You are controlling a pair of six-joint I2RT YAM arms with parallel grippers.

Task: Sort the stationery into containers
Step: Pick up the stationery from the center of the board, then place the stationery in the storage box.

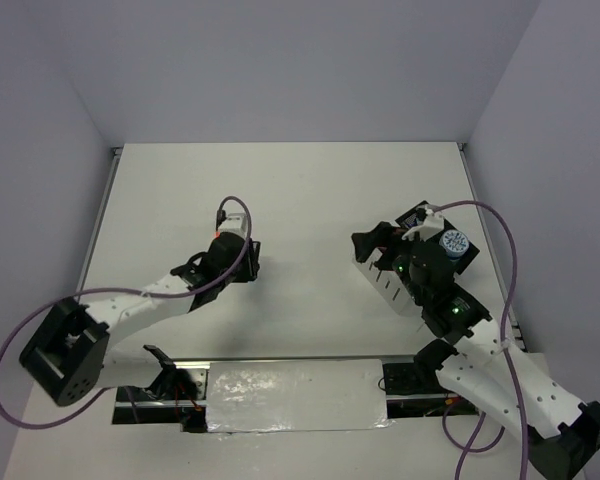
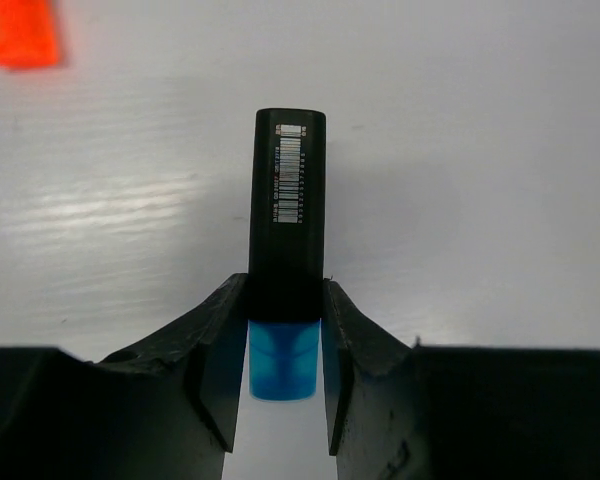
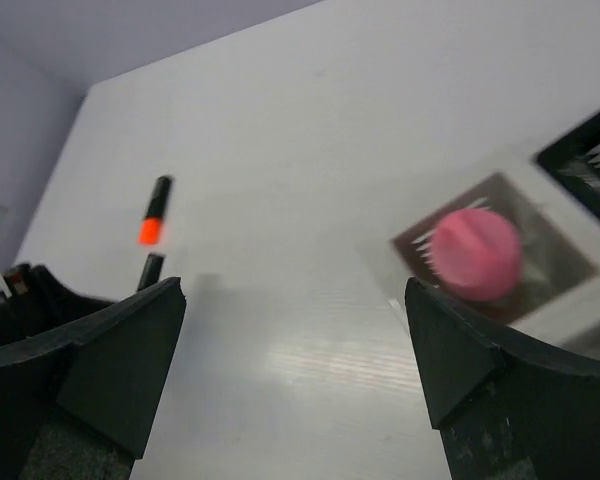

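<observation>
My left gripper [image 2: 285, 300] is shut on a blue highlighter [image 2: 283, 360], its fingers pressed against the black barrel low over the table. In the top view it [image 1: 238, 258] is left of centre. An orange highlighter [image 2: 20, 32] lies just beyond it and also shows in the right wrist view [image 3: 152, 225]. My right gripper [image 3: 292, 300] is open and empty, over the white organizer [image 1: 388, 285] at the right [image 1: 372, 245]. A pink-capped tube [image 3: 477, 253] stands in one compartment. A blue round tub [image 1: 452, 243] sits in another.
The organizer's black compartment [image 1: 417, 215] is at its far side and shows at the right edge of the right wrist view [image 3: 590, 160]. Grey walls enclose the white table [image 1: 300, 190]. Purple cables loop from both arms.
</observation>
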